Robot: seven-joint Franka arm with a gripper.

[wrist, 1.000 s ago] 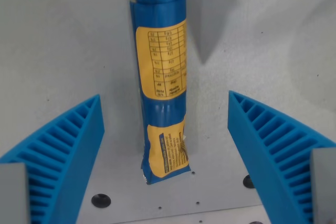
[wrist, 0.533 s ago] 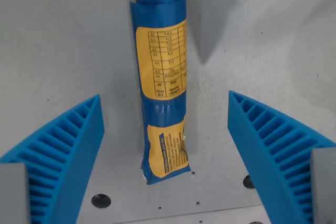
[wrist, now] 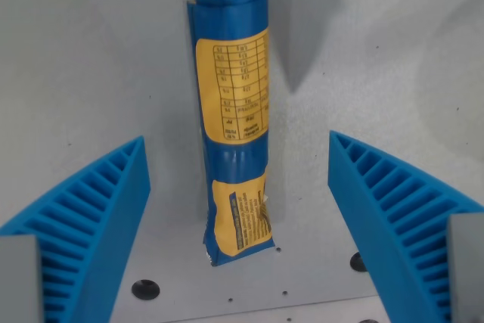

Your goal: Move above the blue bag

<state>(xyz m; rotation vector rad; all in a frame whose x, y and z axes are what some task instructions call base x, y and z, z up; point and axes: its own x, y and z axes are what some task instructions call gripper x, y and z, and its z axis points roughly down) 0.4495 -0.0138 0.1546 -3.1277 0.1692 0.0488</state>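
Observation:
The blue bag (wrist: 233, 111) is a long rolled packet with yellow label panels, lying lengthwise on the grey table from the top of the wrist view down to its lower middle. My gripper (wrist: 237, 149) hovers over it, open, with the bag running between its two fingers. The blue ribbed left finger (wrist: 91, 225) and right finger (wrist: 393, 217) stand well apart on either side of the bag and touch nothing.
The grey table surface (wrist: 378, 51) fills the view. Small dark screw holes (wrist: 144, 288) sit near the lower edge, and a dark shadow falls to the right of the bag's upper part.

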